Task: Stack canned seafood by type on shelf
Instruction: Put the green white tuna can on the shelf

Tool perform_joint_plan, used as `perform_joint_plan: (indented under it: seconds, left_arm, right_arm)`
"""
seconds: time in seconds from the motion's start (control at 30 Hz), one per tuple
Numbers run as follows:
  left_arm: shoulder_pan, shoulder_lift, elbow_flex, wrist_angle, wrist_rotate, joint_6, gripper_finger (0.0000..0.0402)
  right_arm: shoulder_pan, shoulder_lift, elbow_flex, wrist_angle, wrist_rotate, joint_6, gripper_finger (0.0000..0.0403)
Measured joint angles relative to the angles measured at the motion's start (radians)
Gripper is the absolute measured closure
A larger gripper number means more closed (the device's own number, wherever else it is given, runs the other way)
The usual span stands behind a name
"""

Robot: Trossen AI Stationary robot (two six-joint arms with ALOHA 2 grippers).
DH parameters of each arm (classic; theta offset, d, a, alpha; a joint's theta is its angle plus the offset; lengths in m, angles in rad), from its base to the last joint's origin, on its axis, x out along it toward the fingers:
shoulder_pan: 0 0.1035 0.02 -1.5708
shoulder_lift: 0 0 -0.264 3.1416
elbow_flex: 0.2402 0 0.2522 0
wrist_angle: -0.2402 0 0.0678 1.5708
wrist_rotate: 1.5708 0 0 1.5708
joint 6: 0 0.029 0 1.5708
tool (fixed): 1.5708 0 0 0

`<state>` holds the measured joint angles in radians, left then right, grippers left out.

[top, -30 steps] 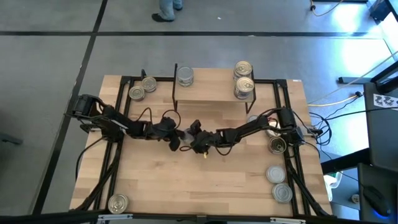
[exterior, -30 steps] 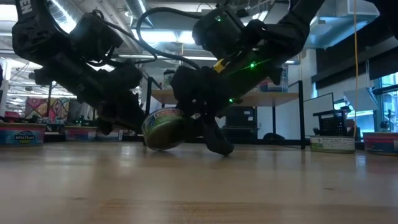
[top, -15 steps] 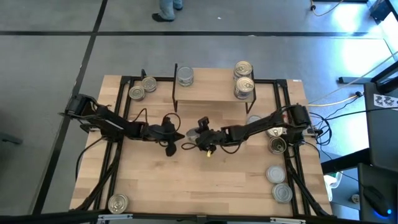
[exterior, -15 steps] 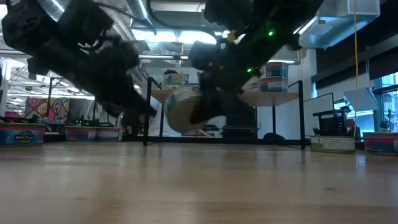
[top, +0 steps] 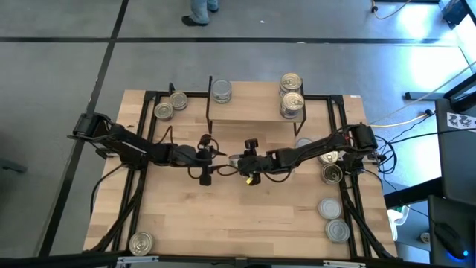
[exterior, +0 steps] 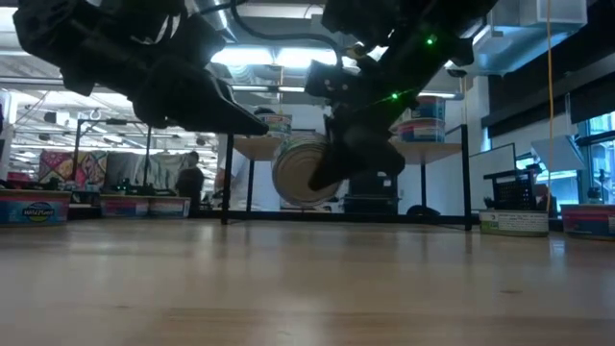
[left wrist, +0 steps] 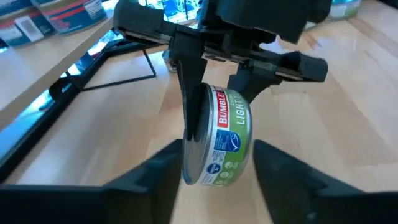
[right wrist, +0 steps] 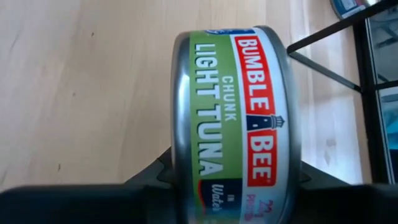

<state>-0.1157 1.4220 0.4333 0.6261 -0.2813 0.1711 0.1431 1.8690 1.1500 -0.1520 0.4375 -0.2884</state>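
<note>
A tuna can [left wrist: 219, 140] with a green label stands on edge in the air over the middle of the table, and my right gripper [top: 242, 159] is shut on it. My left gripper [left wrist: 217, 186] is open just to the can's left; its fingers stand on either side of the can [top: 235, 158] without touching it. On the shelf [top: 253, 113] at the far side rest a single silver can [top: 221, 91] and two stacks of cans [top: 291, 94]. The low view shows the held can [exterior: 303, 173] well above the table. My right gripper pinches the can by its two flat ends [left wrist: 188, 134], one finger [left wrist: 189, 93] on each end. The fingers slant down onto it from the table's right. The can is lifted clear of the table, on edge, with its labelled wall facing down and up.
Two loose cans [top: 171, 106] lie at the far left, one can [top: 141, 242] at the near left corner, and several cans [top: 331, 208] along the right edge. Black frame rails [top: 149, 134] run along both sides. Bare wood [top: 238, 216] lies near the front.
My right gripper has risen with the can and rolled, and has gone a little toward the table's far right. The can was tilted just above the table and now hangs on edge, well clear. My left gripper has risen and rolled.
</note>
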Motion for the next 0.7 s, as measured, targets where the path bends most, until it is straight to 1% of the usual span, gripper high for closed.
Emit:
perform_joint_plan:
  seconds: [0.1, 0.17, 0.23, 0.33, 0.43, 0.53, 0.63, 0.7]
  left_arm:
    - [0.000, 0.000, 0.004, -0.015, 0.000, 0.025, 0.0156]
    - [0.000, 0.000, 0.004, -0.016, 0.000, 0.021, 0.0135]
    - [0.000, 0.002, 0.004, -0.016, 0.000, 0.014, 0.0123]
    - [-0.007, 0.002, 0.004, -0.015, 0.013, 0.017, 0.0117]
    - [-0.014, 0.002, 0.004, -0.009, 0.027, 0.046, 0.0121]
    - [-0.015, 0.002, 0.004, -0.009, 0.028, 0.047, 0.0135]
    - [-0.015, 0.002, 0.004, 0.000, 0.028, 0.046, 0.0167]
    - [-0.015, 0.002, 0.004, 0.007, 0.028, 0.046, 0.0198]
  right_arm:
    - [0.000, 0.000, 0.000, 0.029, -0.004, 0.008, 0.0271]
    - [0.000, 0.000, 0.000, 0.051, -0.004, 0.016, 0.0271]
    - [0.000, 0.000, 0.000, 0.080, -0.004, 0.021, 0.0271]
    - [0.000, 0.000, 0.000, 0.140, -0.003, 0.023, 0.0271]
    - [0.000, 0.000, 0.002, 0.189, -0.006, 0.037, 0.0271]
    - [0.001, 0.000, 0.002, 0.220, -0.011, 0.048, 0.0271]
    - [0.001, 0.000, 0.002, 0.232, -0.029, 0.052, 0.0271]
    - [0.001, 0.000, 0.002, 0.231, -0.039, 0.063, 0.0271]
